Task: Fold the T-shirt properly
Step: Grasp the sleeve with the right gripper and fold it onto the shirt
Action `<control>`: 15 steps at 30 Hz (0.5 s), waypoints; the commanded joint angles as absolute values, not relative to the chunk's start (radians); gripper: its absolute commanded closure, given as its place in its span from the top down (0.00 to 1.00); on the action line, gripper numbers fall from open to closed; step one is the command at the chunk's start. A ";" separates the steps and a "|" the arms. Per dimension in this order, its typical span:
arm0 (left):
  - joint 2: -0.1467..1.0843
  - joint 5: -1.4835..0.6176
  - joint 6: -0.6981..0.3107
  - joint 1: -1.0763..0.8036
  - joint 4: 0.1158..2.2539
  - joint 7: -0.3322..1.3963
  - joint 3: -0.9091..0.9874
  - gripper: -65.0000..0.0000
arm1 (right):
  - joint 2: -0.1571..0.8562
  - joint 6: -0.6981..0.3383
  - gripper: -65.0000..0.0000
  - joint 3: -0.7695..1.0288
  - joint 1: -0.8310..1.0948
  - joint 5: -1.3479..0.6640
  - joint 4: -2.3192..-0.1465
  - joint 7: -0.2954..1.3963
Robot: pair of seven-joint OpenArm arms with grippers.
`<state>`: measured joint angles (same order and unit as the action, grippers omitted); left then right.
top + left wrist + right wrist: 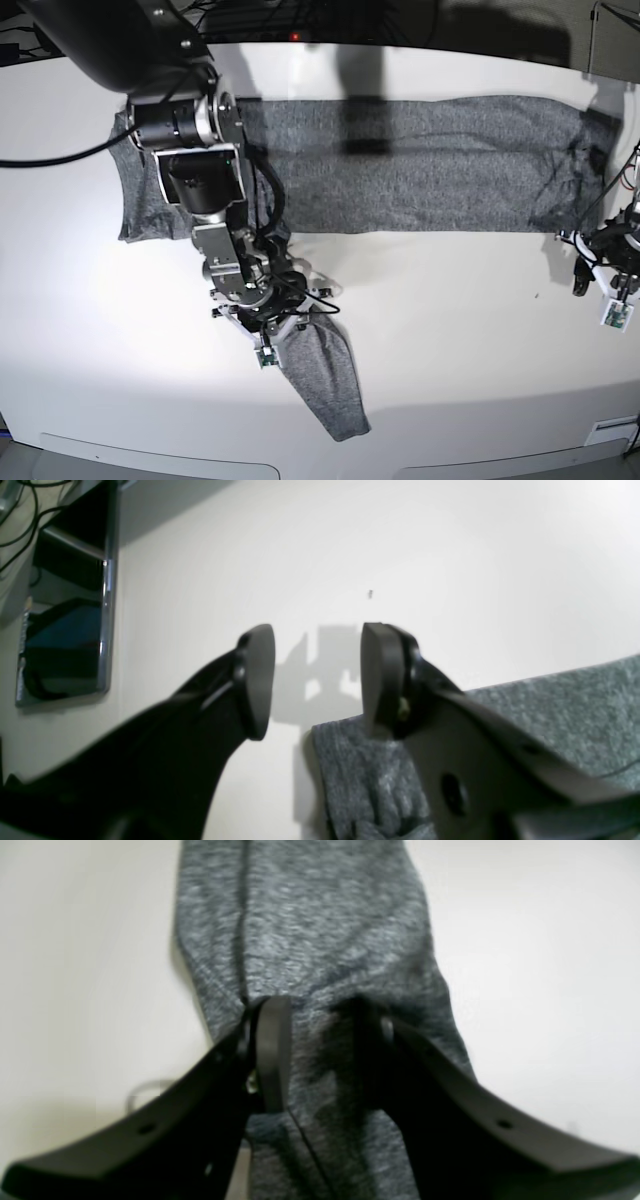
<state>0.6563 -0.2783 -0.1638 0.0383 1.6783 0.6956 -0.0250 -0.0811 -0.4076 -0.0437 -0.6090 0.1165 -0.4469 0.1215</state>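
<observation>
- My right gripper (320,1050) is straddling the shirt (310,930) sleeve, fingers apart with cloth between them; grip unclear.
- My left gripper (317,680) is hanging open over bare table (400,540), shirt corner just beside one finger.

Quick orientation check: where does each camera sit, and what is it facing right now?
Left wrist: rides the left arm, looking down past the open left gripper at the bare table and a T-shirt corner.
Right wrist: behind the right gripper, its fingers astride the sleeve.
Base: overhead, facing both arms, the right gripper on its left.
Shared: all show the grey shirt.
</observation>
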 commanded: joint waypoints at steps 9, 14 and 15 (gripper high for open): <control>0.677 -0.270 -0.157 0.055 1.695 0.681 -0.014 0.42 | -0.090 -0.561 0.32 -0.431 -0.541 -0.086 -0.633 0.489; 0.677 -0.270 -0.157 0.056 1.695 0.682 -0.014 0.42 | -0.067 -0.579 0.32 -0.502 -0.432 -0.185 -0.830 0.598; 0.677 -0.270 -0.157 0.056 1.695 0.682 -0.014 0.42 | -0.061 -0.586 0.32 -0.504 -0.408 -0.198 -0.870 0.621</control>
